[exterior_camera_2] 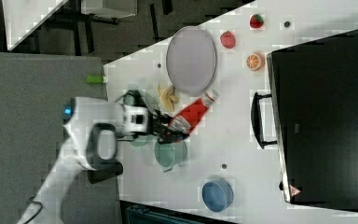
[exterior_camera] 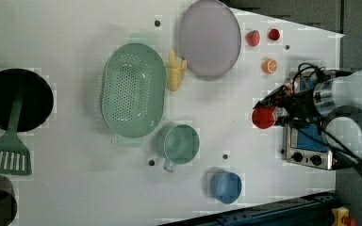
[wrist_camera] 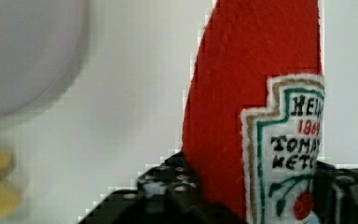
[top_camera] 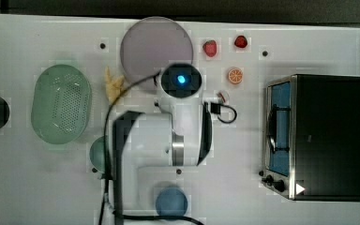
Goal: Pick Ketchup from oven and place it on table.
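Above the white surface (exterior_camera_2: 242,140), away from the closed oven (exterior_camera_2: 326,126), the arm's pincer (exterior_camera_2: 171,129) clamps the lower body of the Ketchup (exterior_camera_2: 193,114). The bottle is held aloft, long axis running out from the pincer, white cap leading toward the orange slice; setting it down means lowering.

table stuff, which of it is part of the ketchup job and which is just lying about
In the job:
ketchup, held in the gripper
oven
table

Lying about:
purple plate
green colander
green cup
blue cup
strawberries
orange slice
spatula
black bowl
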Available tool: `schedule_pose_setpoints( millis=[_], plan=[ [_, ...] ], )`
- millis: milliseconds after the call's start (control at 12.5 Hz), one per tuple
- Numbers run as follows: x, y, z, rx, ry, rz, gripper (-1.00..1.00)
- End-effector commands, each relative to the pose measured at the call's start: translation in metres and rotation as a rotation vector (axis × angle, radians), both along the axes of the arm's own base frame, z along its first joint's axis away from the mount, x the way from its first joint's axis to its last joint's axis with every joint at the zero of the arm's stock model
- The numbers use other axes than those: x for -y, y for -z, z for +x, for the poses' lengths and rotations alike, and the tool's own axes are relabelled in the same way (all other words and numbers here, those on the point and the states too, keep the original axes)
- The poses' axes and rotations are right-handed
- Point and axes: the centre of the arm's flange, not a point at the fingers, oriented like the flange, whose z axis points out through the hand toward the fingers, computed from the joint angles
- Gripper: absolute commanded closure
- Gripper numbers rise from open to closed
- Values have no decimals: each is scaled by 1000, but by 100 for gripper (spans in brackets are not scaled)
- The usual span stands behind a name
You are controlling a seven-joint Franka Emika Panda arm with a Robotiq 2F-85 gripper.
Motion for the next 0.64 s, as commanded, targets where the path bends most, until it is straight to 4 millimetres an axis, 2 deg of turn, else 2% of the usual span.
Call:
schedule_pose_setpoints(
  millis=[80, 320, 480, 640],
  plan=[
    [12, 22, -2, 85, 23, -9, -26],
    [13, 68, -4, 59, 25, -16, -27],
    [18, 82, -4, 62, 32, -21, -26],
    [20, 87, -4, 75, 38, -24, -32]
  ],
)
